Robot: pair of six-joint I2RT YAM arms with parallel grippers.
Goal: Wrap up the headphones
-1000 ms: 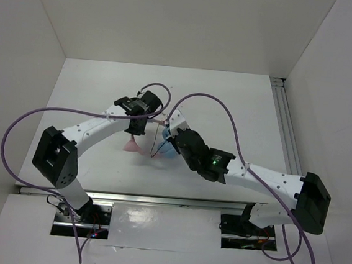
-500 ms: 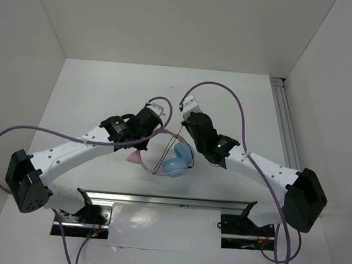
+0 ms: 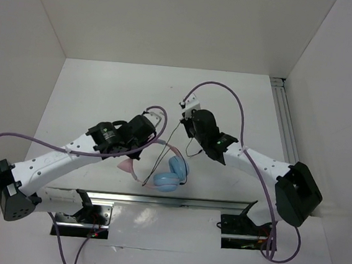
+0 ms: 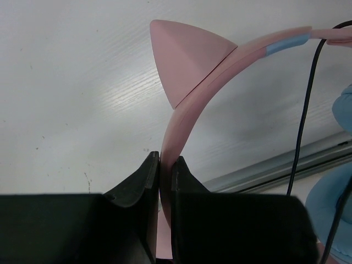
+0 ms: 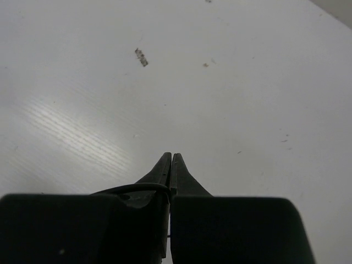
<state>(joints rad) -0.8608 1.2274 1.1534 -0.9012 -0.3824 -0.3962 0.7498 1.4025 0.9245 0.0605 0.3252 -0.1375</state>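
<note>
The headphones hang in the air near the table's front edge: pink headband [image 3: 164, 146], a pink cat ear [image 3: 126, 163], two light blue ear cups [image 3: 172, 172]. My left gripper [image 3: 144, 146] is shut on the headband [image 4: 184, 110], just below the cat ear [image 4: 184, 52]. My right gripper [image 3: 186, 115] sits further back and is shut on the thin black cord [image 3: 187, 147], which hangs down to the ear cups. In the right wrist view the cord [image 5: 135, 188] loops beside the closed fingertips [image 5: 170, 158]. The cord [image 4: 304, 115] and an ear cup [image 4: 335, 220] show in the left wrist view.
A metal rail [image 3: 169, 201] runs along the table's near edge, and another rail [image 3: 286, 121] runs along the right side. Thick purple robot cables [image 3: 221, 86] arc over both arms. White walls enclose the table on three sides.
My left arm has swung toward the near edge, carrying the headphones down and left. My right gripper has drawn back and down with the cord, stretching it away from the ear cups.
</note>
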